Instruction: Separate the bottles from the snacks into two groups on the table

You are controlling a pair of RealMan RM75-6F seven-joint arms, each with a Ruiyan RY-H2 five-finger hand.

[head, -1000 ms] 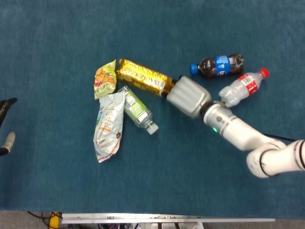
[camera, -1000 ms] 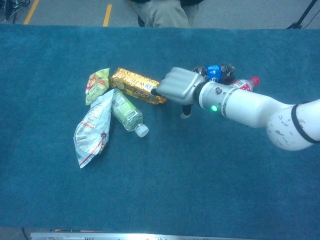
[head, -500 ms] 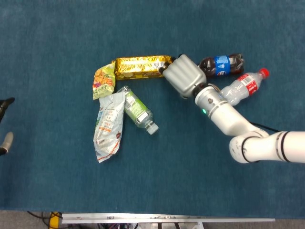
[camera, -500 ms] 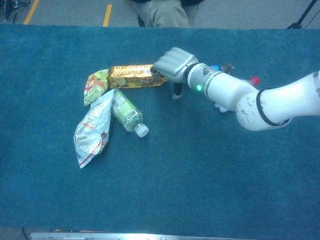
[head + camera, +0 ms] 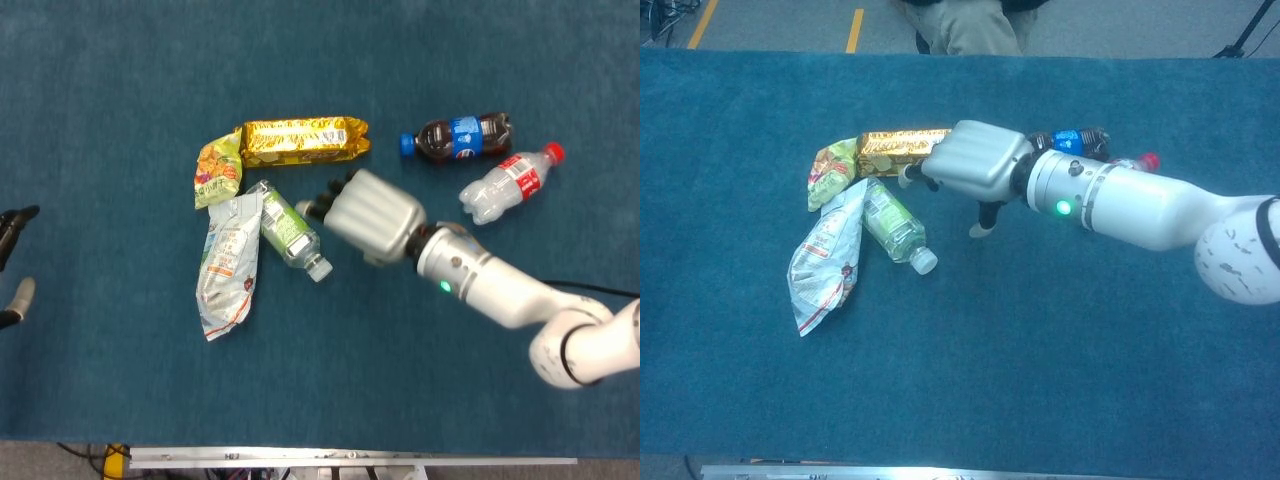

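Note:
The gold snack bar (image 5: 305, 140) (image 5: 902, 150) lies level at the top of the snack cluster, beside a small green-yellow snack bag (image 5: 220, 170) (image 5: 833, 172). Below them a white pouch (image 5: 228, 265) (image 5: 828, 258) lies against a green-label bottle (image 5: 290, 230) (image 5: 895, 227). My right hand (image 5: 368, 215) (image 5: 975, 165) hovers just right of that bottle, fingers spread toward it and holding nothing. A cola bottle with a blue label (image 5: 458, 137) (image 5: 1070, 142) and a clear red-capped bottle (image 5: 510, 182) (image 5: 1145, 161) lie at the right. Only fingertips of my left hand (image 5: 14, 265) show at the left edge, apart and empty.
Blue carpet (image 5: 330, 380) covers the table. A metal rail (image 5: 350, 461) runs along the near edge. In the chest view a seated person (image 5: 970, 25) is beyond the far edge.
My right hand swung the gold bar from a slant to level, then left it and moved down-left to beside the green-label bottle. The left hand has hardly moved.

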